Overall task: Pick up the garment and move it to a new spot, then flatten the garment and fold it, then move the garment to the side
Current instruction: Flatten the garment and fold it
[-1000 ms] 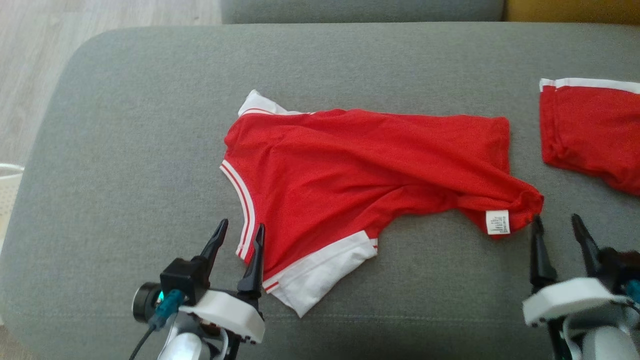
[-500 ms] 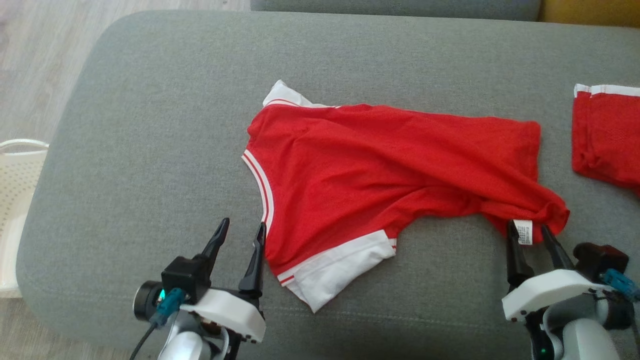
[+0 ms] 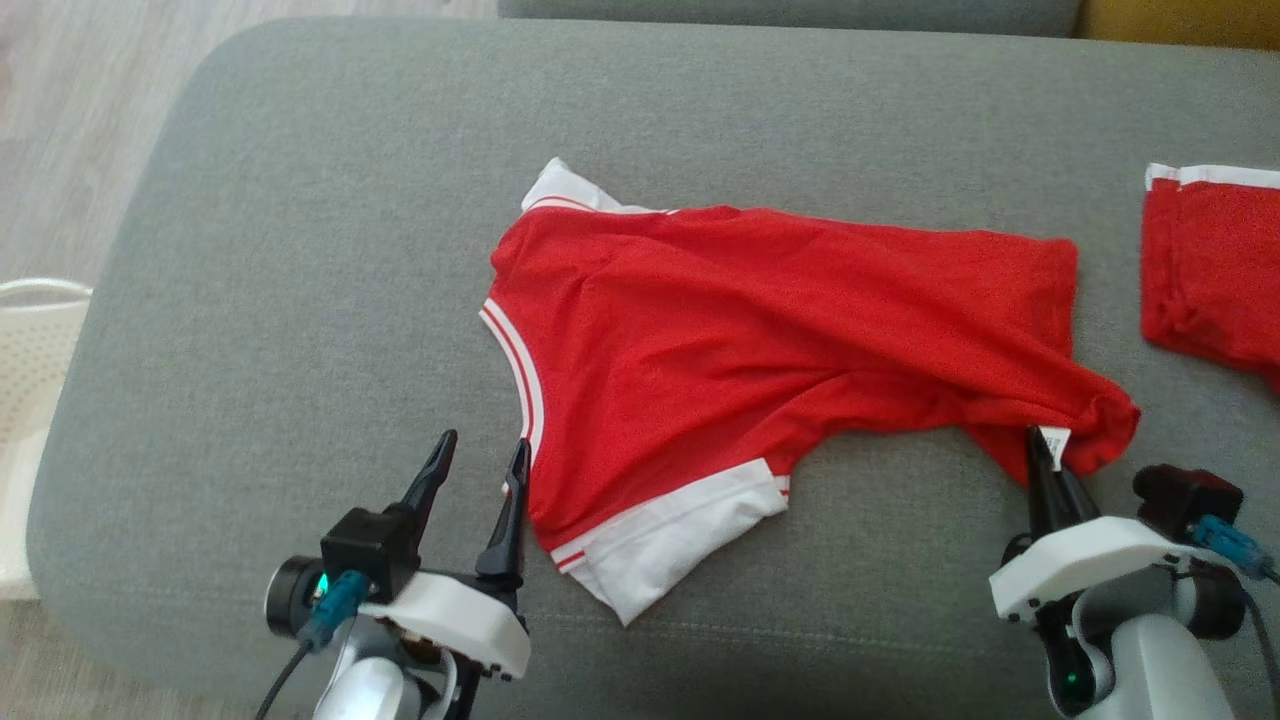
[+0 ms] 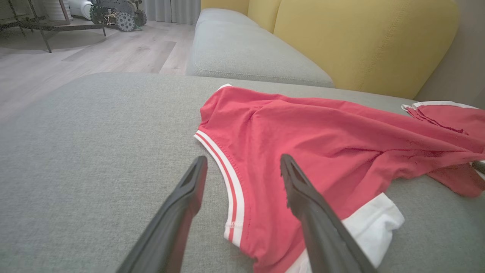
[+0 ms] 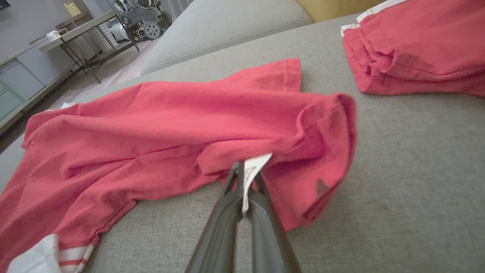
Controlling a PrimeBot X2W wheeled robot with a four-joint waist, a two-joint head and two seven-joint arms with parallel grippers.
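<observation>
Red garment (image 3: pixel 760 330) with white striped trim, grey couch (image 3: pixel 300 250)

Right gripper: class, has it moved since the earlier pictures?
Yes: against the folded red cloth, the right gripper shifted left, closing on the label of the garment.

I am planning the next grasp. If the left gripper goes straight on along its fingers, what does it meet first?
Most likely the striped edge of the red garment, just ahead between the open fingers of the left gripper. Height above the cloth is unclear.

The left tool (image 3: pixel 485 440) and right tool (image 3: pixel 1037 438) share black tapered fingers (image 3: pixel 507 510), white housings (image 3: pixel 450 625), teal connectors (image 3: pixel 335 605).
</observation>
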